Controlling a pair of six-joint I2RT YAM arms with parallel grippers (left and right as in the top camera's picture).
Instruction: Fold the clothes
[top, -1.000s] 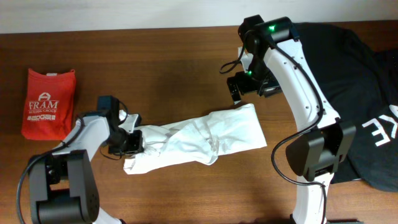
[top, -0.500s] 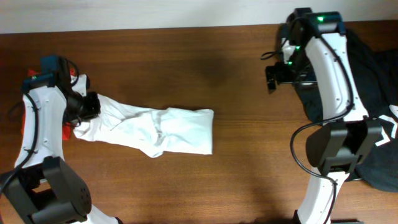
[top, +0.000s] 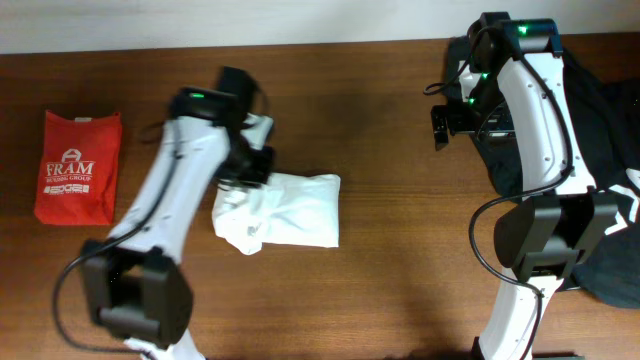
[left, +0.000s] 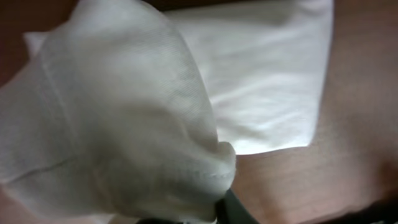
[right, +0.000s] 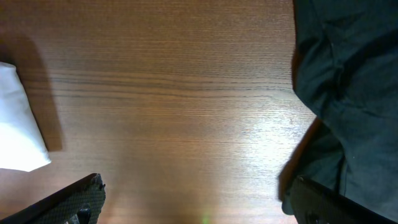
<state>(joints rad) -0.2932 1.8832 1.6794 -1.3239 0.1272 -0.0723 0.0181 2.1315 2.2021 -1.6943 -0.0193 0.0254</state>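
Observation:
The white T-shirt (top: 290, 210) lies bunched into a short wrinkled block at the table's middle. My left gripper (top: 253, 166) is shut on one end of it and holds that end above the block's far-left part. In the left wrist view, held white cloth (left: 124, 124) fills the frame over the jaws (left: 205, 214), with the flat part of the shirt beyond. My right gripper (top: 452, 122) is open and empty over bare wood at the back right. In the right wrist view its fingers (right: 199, 208) spread wide; the shirt's edge (right: 18, 124) shows at the left. No label shows.
A folded red shirt printed "FRAM" (top: 78, 165) lies at the far left. A large black shirt (top: 600, 130) covers the right side of the table, close beside my right gripper, and shows in the right wrist view (right: 348, 93). The table is brown wood (top: 380, 240).
My left gripper has carried the shirt's left end from the far left rightward over the rest, shortening the cloth. My right gripper let go earlier and has stayed at the back right.

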